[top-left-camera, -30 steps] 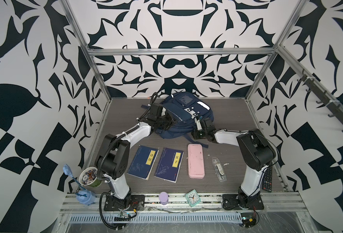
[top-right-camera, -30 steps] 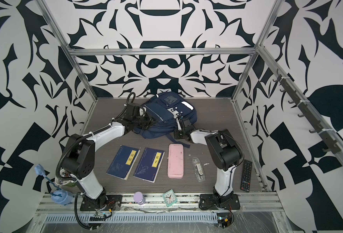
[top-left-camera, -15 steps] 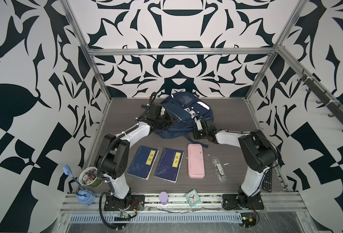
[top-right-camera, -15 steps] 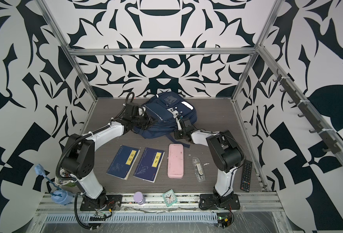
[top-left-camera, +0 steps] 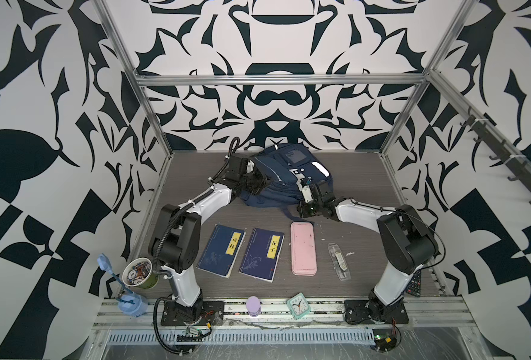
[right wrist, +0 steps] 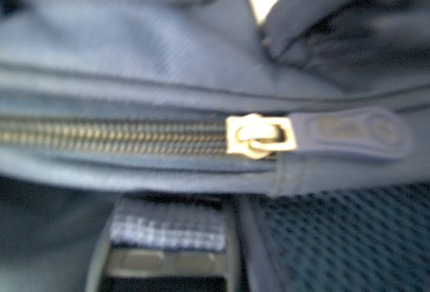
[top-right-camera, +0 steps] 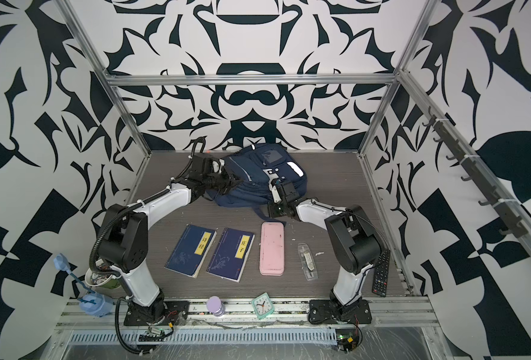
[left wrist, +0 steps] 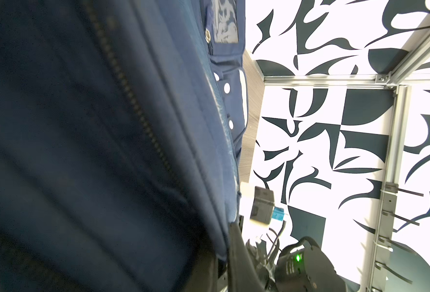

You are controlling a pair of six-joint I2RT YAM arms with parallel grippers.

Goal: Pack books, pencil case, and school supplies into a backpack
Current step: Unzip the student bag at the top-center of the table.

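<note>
The navy backpack [top-left-camera: 289, 174] lies at the back of the table, seen in both top views. My left gripper [top-left-camera: 264, 181] is shut on the fabric of its left side, and the left wrist view shows the blue fabric edge [left wrist: 219, 227] pinched at the jaws. My right gripper [top-left-camera: 305, 208] is shut at the backpack's lower right edge. Its wrist view shows a woven strap [right wrist: 168, 227] right at the jaws, below a closed zip with a brass slider [right wrist: 259, 136]. In front lie two blue books [top-left-camera: 222, 251] [top-left-camera: 262, 254], the pink pencil case [top-left-camera: 303, 247] and the clear school supplies packet [top-left-camera: 339, 261].
A teal clock [top-left-camera: 298, 305] and a purple cylinder [top-left-camera: 253, 306] stand on the front rail. A paper cup [top-left-camera: 139, 274] and a blue gadget [top-left-camera: 130, 300] sit by the left arm's base. A black remote [top-right-camera: 381, 272] lies beside the right arm's base.
My right gripper's jaws have closed at the backpack's lower right edge, and it has edged slightly toward the bag. The left gripper has moved slightly back, and the items in front have not moved.
</note>
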